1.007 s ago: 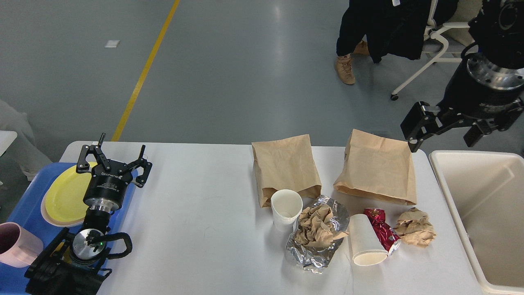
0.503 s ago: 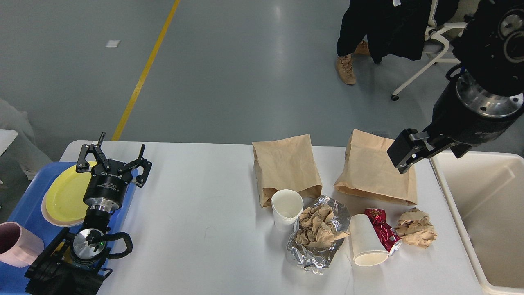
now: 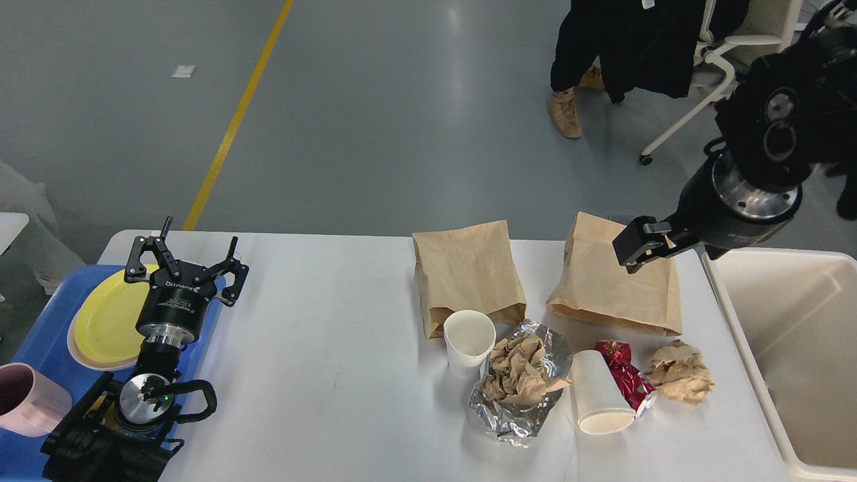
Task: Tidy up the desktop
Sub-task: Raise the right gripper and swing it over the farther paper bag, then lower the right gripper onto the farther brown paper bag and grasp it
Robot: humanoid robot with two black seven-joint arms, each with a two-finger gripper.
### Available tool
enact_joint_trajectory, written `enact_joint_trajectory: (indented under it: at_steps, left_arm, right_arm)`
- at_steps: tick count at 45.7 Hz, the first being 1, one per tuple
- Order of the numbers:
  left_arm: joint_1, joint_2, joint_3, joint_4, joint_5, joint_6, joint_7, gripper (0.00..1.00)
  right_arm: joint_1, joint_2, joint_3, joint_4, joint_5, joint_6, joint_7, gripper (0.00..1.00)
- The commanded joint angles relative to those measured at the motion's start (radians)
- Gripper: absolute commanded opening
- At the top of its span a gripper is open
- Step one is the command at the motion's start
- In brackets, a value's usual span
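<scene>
The white desktop [image 3: 321, 348] carries two brown paper bags, one in the middle [image 3: 466, 274] and one further right [image 3: 612, 278]. In front of them are an upright white paper cup [image 3: 469, 341], crumpled foil [image 3: 499, 408] holding brown paper [image 3: 519, 371], a paper cup on its side [image 3: 599, 391], a crushed red can [image 3: 626, 378] and a crumpled brown paper ball [image 3: 679, 371]. My left gripper [image 3: 184, 262] stands open over the edge of the blue tray, holding nothing. My right gripper [image 3: 639, 244] hovers over the right bag's top corner, dark and end-on.
A blue tray [image 3: 40, 335] at the left holds a yellow plate [image 3: 107, 314] and a pink cup [image 3: 27, 398]. A cream bin [image 3: 790, 355] stands off the table's right end. A person and a chair are on the floor beyond.
My right arm has swung left and slightly down, from above the bin's far corner to over the right paper bag. The left arm and the things on the table have not moved.
</scene>
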Motion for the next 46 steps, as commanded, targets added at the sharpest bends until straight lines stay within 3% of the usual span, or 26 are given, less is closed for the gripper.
enact_joint_trajectory:
  at_steps: [1, 13, 19, 24, 31, 46]
  left_arm:
    - [0.001, 0.000, 0.000, 0.000, 0.000, 0.000, 0.000, 0.96]
    - [0.000, 0.000, 0.000, 0.000, 0.000, 0.000, 0.000, 0.96]
    - [0.000, 0.000, 0.000, 0.000, 0.000, 0.000, 0.000, 0.96]
    - [0.000, 0.000, 0.000, 0.000, 0.000, 0.000, 0.001, 0.96]
    - [0.000, 0.000, 0.000, 0.000, 0.000, 0.000, 0.000, 0.96]
    - [0.000, 0.000, 0.000, 0.000, 0.000, -0.001, 0.000, 0.96]
  right_arm:
    - [-0.214, 0.012, 0.066, -0.229, 0.000, -0.083, -0.001, 1.00]
    - [-0.677, 0.164, 0.247, -0.797, 0.000, -0.106, -0.001, 1.00]
    - [-0.898, 0.311, 0.254, -1.130, -0.014, -0.113, -0.005, 1.00]
    - [-1.046, 0.391, 0.247, -1.311, -0.064, -0.119, -0.012, 1.00]
    - [-1.156, 0.418, 0.252, -1.422, -0.184, -0.169, -0.021, 1.00]
    - [-1.254, 0.431, 0.347, -1.413, -0.167, -0.200, -0.022, 1.00]
